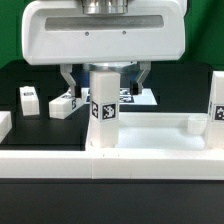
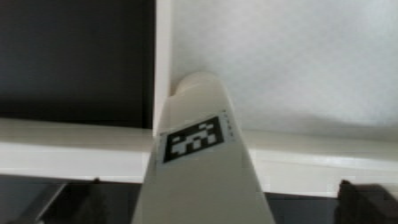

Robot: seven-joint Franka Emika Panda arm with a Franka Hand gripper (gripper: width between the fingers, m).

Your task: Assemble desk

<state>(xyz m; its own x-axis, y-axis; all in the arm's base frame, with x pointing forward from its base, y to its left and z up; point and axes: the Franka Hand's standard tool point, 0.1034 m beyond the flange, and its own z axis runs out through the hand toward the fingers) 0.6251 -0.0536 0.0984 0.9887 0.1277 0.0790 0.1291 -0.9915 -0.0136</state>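
The desk's white rimmed tabletop lies flat on the black table. One square leg with a black-and-white tag stands upright at its corner on the exterior view's left. A second leg stands at the exterior view's right edge. My gripper hangs over the first leg, open, with a finger on either side of its upper part. In the wrist view that leg runs up between my dark fingertips, with a gap on both sides, inside my gripper.
Two loose legs lie on the table at the exterior view's left. The marker board lies behind the standing leg. A long white rail runs across the front. A white piece shows at the far left edge.
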